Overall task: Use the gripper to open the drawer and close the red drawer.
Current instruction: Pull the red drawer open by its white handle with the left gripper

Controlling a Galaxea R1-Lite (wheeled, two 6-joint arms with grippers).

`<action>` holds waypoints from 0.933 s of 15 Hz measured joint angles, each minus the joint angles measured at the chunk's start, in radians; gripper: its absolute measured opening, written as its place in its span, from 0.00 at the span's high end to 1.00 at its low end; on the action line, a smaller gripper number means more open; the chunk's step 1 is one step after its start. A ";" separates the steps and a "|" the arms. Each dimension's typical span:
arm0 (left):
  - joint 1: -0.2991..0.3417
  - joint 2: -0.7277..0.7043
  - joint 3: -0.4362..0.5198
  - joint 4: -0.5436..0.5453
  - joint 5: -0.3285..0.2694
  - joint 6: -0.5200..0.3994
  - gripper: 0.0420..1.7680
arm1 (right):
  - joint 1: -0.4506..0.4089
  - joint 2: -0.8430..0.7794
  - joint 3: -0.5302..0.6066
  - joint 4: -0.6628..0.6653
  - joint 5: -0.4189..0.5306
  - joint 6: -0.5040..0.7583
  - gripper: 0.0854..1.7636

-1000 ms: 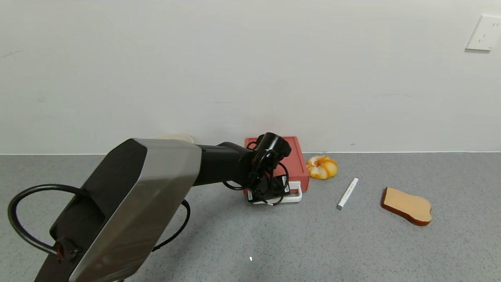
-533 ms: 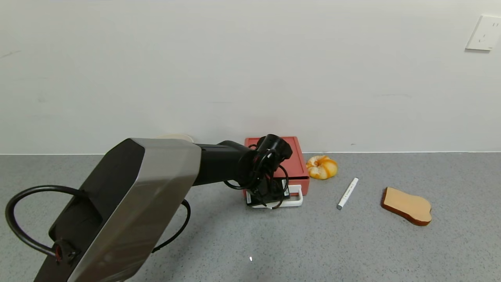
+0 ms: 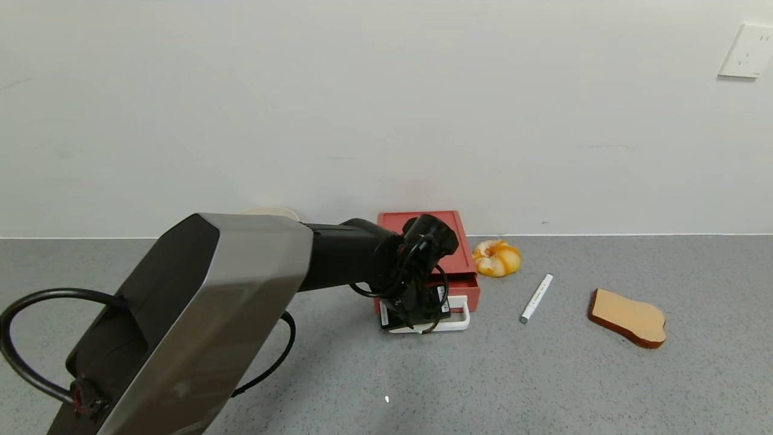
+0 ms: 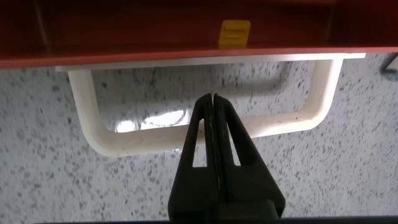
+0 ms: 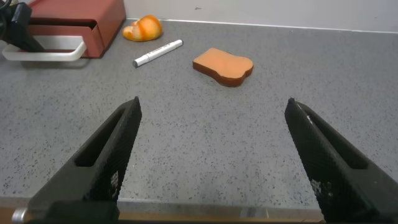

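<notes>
A: Item one, nearest: right gripper [image 5: 211,155], parked low over the grey counter [image 3: 543,386], fingers spread wide, holding nothing; absent from the head view.

B: Next outward?

A: Left gripper [image 4: 213,98], at the front of the red drawer [image 3: 459,284]. Its two fingers are pressed together, tips inside the white loop handle [image 4: 205,127], behind its front bar. They hook the bar.

B: Location of the drawer?

A: Mid-counter, its box backed against the wall [image 3: 386,121]; the tray stands slightly out from the box [image 3: 423,219].

B: Handling notes?

A: Judged light, rigid plastic, smooth-faced, likely to slide on the counter if pulled hard. The handle's front bar is the sensible hold; a straight, gentle pull or push along the slide should suit it.

B: Differences between views?

A: The left wrist view alone shows the closed fingertips and a small yellow item [image 4: 235,33] inside the tray. The head view hides those behind cables, yet shows a beige bowl rim [image 3: 270,211] behind the arm. Beyond the drawer to the right: bread roll [image 3: 496,258], white marker [image 3: 536,298], toast slice [image 3: 628,318], wall socket [image 3: 746,51].
</notes>
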 joint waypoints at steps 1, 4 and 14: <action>-0.004 -0.006 0.008 0.008 0.000 -0.008 0.96 | 0.000 0.000 0.000 0.000 -0.001 0.000 0.04; -0.020 -0.031 0.048 0.013 -0.001 -0.031 0.96 | 0.000 0.000 0.000 0.000 0.000 0.000 0.04; -0.086 -0.101 0.187 0.006 0.014 -0.122 0.96 | 0.000 0.000 0.000 0.001 -0.001 -0.002 0.04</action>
